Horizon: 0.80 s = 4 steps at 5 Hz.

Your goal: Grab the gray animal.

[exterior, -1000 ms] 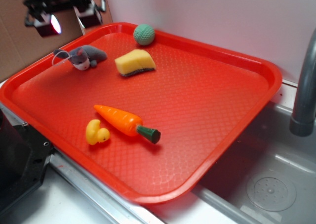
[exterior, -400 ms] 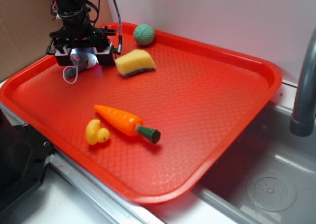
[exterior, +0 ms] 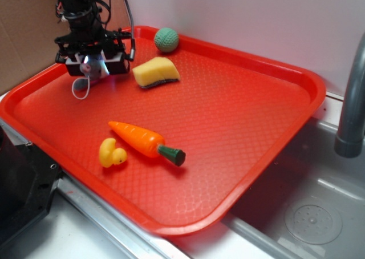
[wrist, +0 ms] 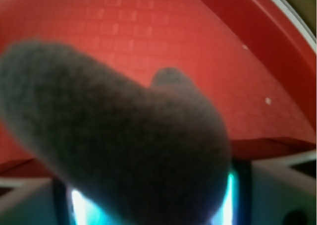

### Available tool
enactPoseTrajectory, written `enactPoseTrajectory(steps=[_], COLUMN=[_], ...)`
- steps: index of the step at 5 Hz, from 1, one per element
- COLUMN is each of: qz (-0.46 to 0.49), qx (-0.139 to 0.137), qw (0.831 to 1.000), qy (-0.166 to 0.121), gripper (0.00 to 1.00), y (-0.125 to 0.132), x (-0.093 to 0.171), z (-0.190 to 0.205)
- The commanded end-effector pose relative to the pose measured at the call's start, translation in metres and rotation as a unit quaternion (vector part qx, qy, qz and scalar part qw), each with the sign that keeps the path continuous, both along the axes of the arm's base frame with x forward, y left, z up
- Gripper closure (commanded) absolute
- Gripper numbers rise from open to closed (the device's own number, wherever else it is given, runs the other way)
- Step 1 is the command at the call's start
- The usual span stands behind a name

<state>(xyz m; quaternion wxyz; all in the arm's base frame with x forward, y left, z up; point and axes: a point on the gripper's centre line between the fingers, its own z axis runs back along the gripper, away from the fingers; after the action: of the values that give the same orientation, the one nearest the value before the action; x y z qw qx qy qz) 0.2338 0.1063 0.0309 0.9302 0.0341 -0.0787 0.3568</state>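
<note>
The gray animal point(exterior: 94, 68), a small gray plush mouse with a pale face, sits between my gripper's point(exterior: 92, 66) fingers at the far left of the red tray point(exterior: 239, 99). Its white string tail point(exterior: 80, 89) hangs down in a loop over the tray. The gripper is closing on the mouse. In the wrist view the mouse's gray body point(wrist: 124, 136) fills most of the frame right against the camera, with the red tray point(wrist: 163, 27) behind it. The fingers themselves show there at the bottom, on either side of the plush.
On the tray lie a yellow sponge point(exterior: 155, 72), a green knitted ball point(exterior: 166, 39), an orange carrot point(exterior: 142, 140) and a yellow rubber duck point(exterior: 112, 153). A gray faucet point(exterior: 352, 99) and sink point(exterior: 308, 213) are at the right. A cardboard wall point(exterior: 23, 48) stands at the left.
The gripper came down from the top left onto the mouse and is closing on it.
</note>
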Motion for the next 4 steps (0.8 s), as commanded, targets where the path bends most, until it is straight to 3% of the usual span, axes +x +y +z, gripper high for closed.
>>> enactPoseTrajectory(steps=[1, 3, 4], qz=[-0.008, -0.085, -0.122], qx=[0.035, -0.036, -0.055], qw=[0.998, 0.994, 0.989], qy=[-0.044, -0.054, -0.064], gripper=[1.0, 1.0, 1.0], y=[-0.024, -0.09, -0.112], x=[-0.004, -0.038, -0.054], z=[0.098, 0.163, 0.183])
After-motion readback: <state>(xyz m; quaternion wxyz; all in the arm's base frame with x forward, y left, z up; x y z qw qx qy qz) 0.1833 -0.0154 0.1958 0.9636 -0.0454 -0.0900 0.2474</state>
